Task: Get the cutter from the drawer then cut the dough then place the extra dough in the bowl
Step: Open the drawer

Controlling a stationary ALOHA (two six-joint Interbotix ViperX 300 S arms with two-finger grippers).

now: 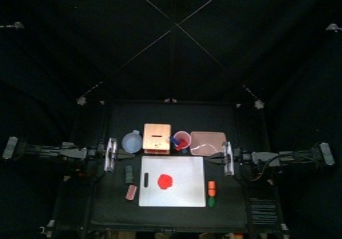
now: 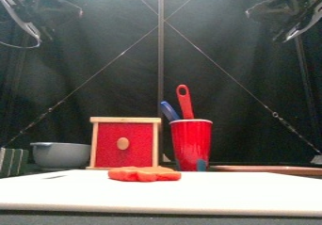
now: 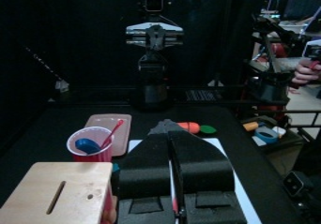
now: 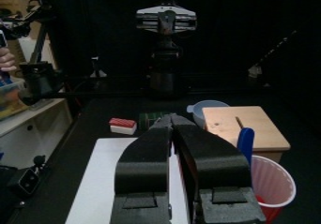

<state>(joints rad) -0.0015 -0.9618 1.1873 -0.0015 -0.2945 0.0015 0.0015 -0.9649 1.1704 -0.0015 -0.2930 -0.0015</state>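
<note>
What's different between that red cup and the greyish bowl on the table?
The red cup is tall and narrow; the blue-grey bowl is low and wide. The cup holds a blue toy knife and a red toy knife, while the bowl looks empty. Seen from the front, the cup stands right of the wooden box, the bowl left of it. Both sit upright behind the white cutting board.
</note>
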